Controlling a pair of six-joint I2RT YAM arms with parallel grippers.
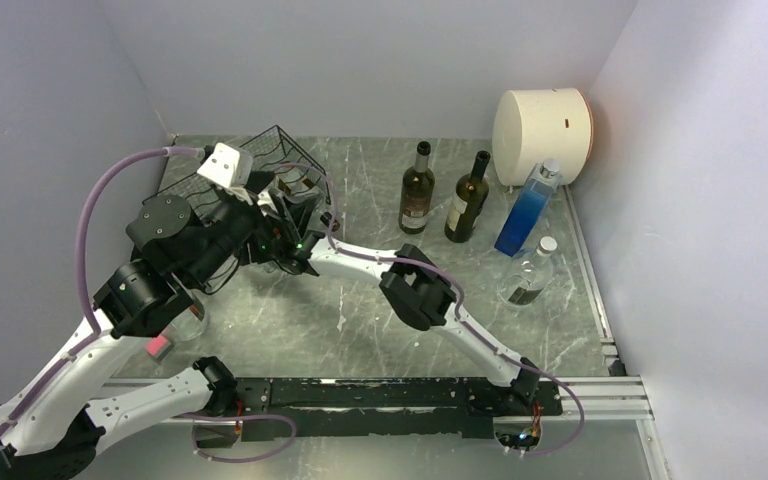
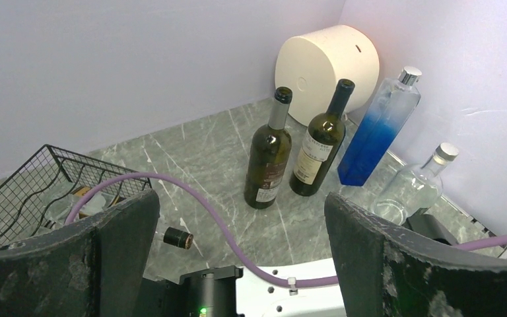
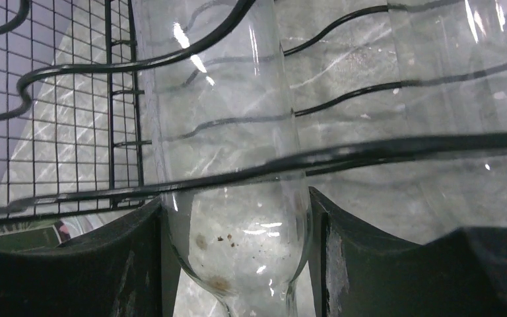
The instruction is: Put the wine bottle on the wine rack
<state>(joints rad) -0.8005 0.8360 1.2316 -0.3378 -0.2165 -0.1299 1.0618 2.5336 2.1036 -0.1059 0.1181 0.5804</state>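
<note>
The wine bottle (image 3: 231, 165) is clear glass and lies among the wavy rods of the black wire wine rack (image 3: 72, 66), neck toward the right wrist camera. My right gripper (image 3: 234, 264) is shut on its shoulder, one finger pressed on each side. In the top view the wine rack (image 1: 280, 150) stands at the back left, and the right arm reaches into its front. My left gripper (image 2: 241, 264) hangs open above the right arm's wrist, with nothing between its fingers. It is beside the wine rack (image 2: 20, 191).
Two dark green bottles (image 1: 417, 190) (image 1: 467, 200) stand at the back centre. A blue bottle (image 1: 528, 210) and a clear bottle (image 1: 532, 272) stand to their right, before a cream round box (image 1: 542, 122). A dark-capped neck (image 2: 178, 238) pokes out by the rack. Walls close in on three sides.
</note>
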